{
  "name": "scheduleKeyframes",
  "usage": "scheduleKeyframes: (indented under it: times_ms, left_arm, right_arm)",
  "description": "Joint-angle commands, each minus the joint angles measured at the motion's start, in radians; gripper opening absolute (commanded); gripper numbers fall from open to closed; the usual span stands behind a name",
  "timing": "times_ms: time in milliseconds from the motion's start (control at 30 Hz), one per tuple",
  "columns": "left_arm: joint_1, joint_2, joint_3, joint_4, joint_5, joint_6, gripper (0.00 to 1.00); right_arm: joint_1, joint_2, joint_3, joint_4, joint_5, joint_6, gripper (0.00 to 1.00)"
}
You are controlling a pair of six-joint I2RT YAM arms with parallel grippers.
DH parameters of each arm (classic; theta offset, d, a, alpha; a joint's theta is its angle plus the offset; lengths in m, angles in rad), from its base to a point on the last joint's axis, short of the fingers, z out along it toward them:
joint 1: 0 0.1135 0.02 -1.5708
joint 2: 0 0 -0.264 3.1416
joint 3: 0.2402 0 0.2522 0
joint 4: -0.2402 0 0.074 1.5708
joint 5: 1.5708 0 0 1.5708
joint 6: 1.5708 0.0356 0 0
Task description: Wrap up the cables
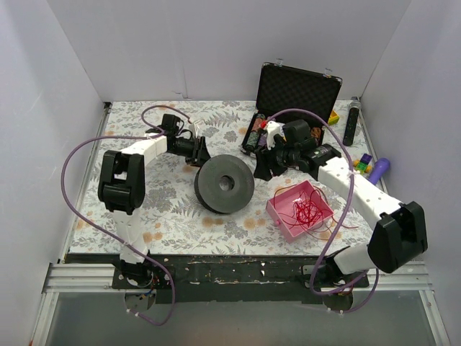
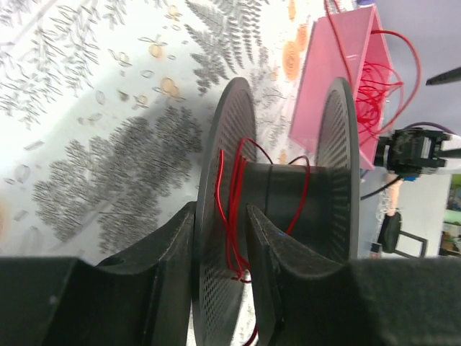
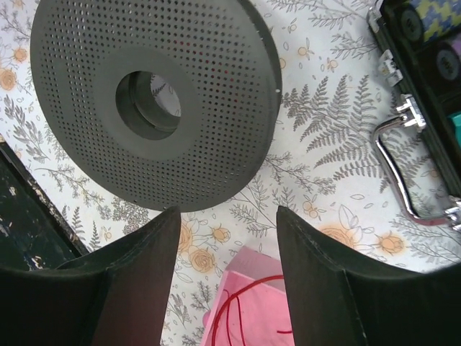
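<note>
Red cables (image 2: 232,194) loop crosswise round the tilted spool (image 1: 225,184), whose flange the rightward-reaching left claw (image 2: 221,213) grasps, while the right claw (image 3: 227,213) hovers released, pointing left.

**Robot lab test booth**

White panel walls (image 1: 216,43) box in a floral-cloth table (image 1: 173,209). Left arm (image 1: 119,180) and right arm (image 1: 392,234) bolted to a metal rail (image 1: 238,277) at the near edge, purple cables (image 1: 63,176) looping off them. Staged benchtop rig, lab-style.
</note>
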Motion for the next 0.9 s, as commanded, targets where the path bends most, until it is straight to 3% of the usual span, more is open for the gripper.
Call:
scheduleKeyframes:
  times_ms: [0,267,500,667,867]
  left_arm:
    - [0.004,0.049,0.097,0.055,-0.036,0.059,0.32]
    - [0.007,0.151,0.13,0.105,-0.174,0.084,0.47]
    - [0.022,0.156,0.133,0.193,-0.269,0.038,0.48]
    - [0.034,0.126,0.205,0.208,-0.367,0.029,0.51]
    - [0.034,0.013,0.213,0.233,-0.485,0.023,0.65]
  right_arm:
    - [0.027,0.059,-0.02,0.049,0.006,0.036,0.63]
    - [0.062,0.148,-0.044,0.108,0.011,0.077,0.61]
    - [0.064,0.172,-0.037,0.111,0.044,0.087,0.59]
    - [0.064,0.142,-0.006,0.1,0.026,0.081,0.59]
    - [0.058,0.077,0.035,0.091,0.052,0.058,0.61]
